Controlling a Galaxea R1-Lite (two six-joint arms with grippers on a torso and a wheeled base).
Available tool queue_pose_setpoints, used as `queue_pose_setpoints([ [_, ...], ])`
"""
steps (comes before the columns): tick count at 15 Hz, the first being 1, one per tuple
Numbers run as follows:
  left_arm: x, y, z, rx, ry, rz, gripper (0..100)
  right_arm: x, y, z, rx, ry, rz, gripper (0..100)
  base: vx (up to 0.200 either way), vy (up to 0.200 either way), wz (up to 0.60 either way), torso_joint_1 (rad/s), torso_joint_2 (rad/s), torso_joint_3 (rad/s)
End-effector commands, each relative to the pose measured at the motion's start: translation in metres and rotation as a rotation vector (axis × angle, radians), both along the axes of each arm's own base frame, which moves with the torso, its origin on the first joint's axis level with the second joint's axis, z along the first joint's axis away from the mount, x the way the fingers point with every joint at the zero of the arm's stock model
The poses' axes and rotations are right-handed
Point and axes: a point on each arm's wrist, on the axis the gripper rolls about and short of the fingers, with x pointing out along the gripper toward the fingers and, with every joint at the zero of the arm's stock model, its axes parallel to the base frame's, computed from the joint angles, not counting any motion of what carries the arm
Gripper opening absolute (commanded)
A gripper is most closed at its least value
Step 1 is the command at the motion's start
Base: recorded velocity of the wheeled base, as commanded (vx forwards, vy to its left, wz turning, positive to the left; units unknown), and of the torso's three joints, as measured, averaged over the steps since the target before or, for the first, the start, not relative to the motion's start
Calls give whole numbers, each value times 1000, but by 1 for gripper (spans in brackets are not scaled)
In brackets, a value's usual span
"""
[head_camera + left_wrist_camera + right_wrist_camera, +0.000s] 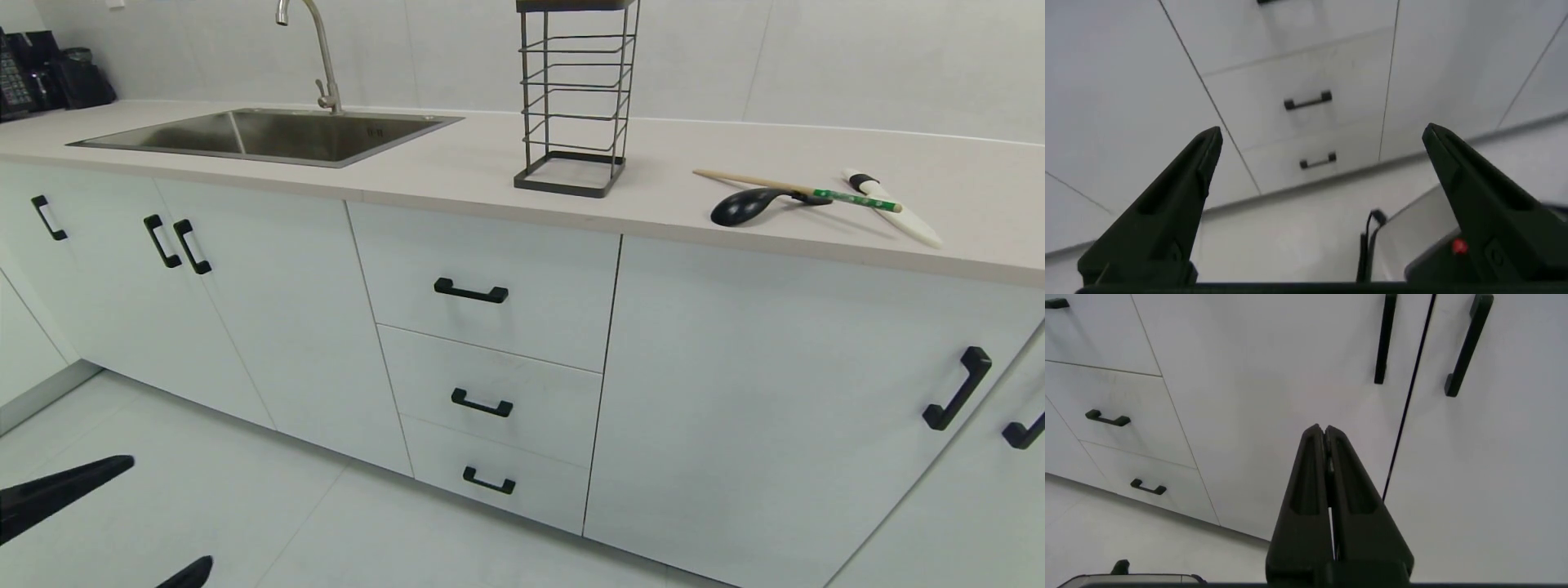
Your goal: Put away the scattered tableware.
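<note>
My left pincer (169,510) hangs low at eight o'clock over the floor (343,531), its fingers spread wide and holding nothing. My right pincer (1324,433) is clenched, finger against finger with nothing between, facing white cabinet doors (1290,376).

The tableware lies at two o'clock on the countertop (490,167). There is a black spoon (747,206) near the front edge, and a wooden chopstick (796,189) with a green band laid across the spoon's handle. The chopstick also crosses a white utensil (894,208) with a black band.

A tall wire rack (575,98) stands at twelve o'clock, well apart from the spoon, with bare counter between them. The sink (269,135) and its faucet (314,49) sit at eleven o'clock.

Below the rack, three drawers (490,367) are stacked, all shut, their black handles jutting forward. Cabinet doors flank them on both sides.
</note>
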Motion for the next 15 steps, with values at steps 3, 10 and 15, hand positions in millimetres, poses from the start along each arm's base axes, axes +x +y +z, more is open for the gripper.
queue_pose_setpoints([
  [3, 81, -1, -39, 374, 155, -189, 100, 0, 0, 0, 0, 1, 1, 0, 0, 0, 0, 0, 0, 0],
  [10, 122, -36, -40, 628, 10, -470, 100, 0, 0, 0, -2, 3, 1, 0, 0, 0, 0, 0, 0, 0],
  [15, 151, -52, -56, 860, 51, -462, 100, 0, 0, 0, -2, 3, 1, 0, 0, 0, 0, 0, 0, 0],
])
